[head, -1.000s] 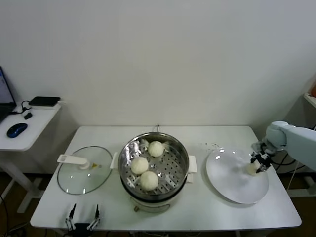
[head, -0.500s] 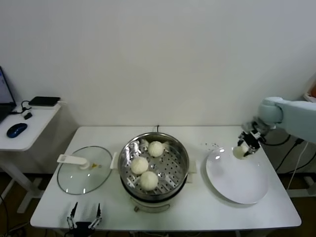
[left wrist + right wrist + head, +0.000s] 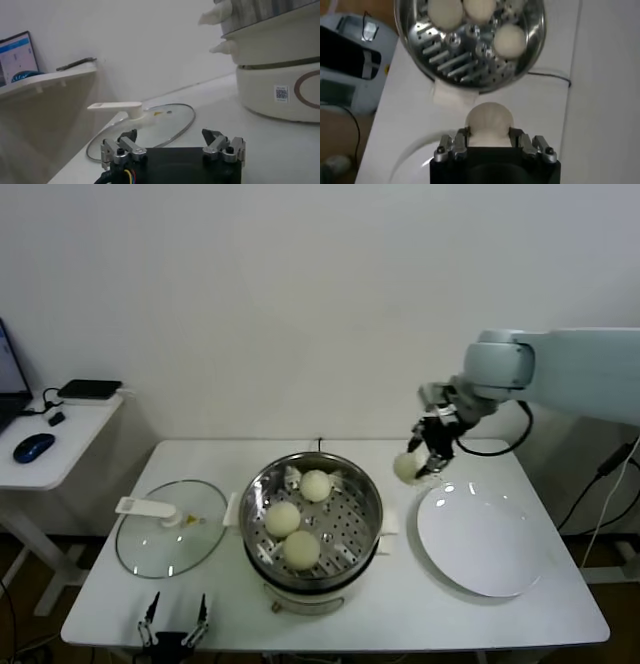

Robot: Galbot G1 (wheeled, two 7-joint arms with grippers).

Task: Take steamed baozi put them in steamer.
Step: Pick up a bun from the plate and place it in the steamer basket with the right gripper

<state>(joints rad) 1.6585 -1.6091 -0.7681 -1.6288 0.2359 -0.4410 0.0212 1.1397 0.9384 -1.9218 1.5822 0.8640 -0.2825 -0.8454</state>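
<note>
Head view showed three steamed baozi [image 3: 300,517] already sitting in the steamer [image 3: 372,502]; the fourth baozi [image 3: 406,467] was clamped in the right gripper [image 3: 425,461], held in the air between the white plate [image 3: 480,544] and the steamer, still to be dropped in. The left gripper [image 3: 172,621] sat parked at the near tabletop [image 3: 420,614] edge, fingers spread and holding nothing. One marking was a QR sticker [image 3: 281,92] on the steamer base, unreadable.
</note>
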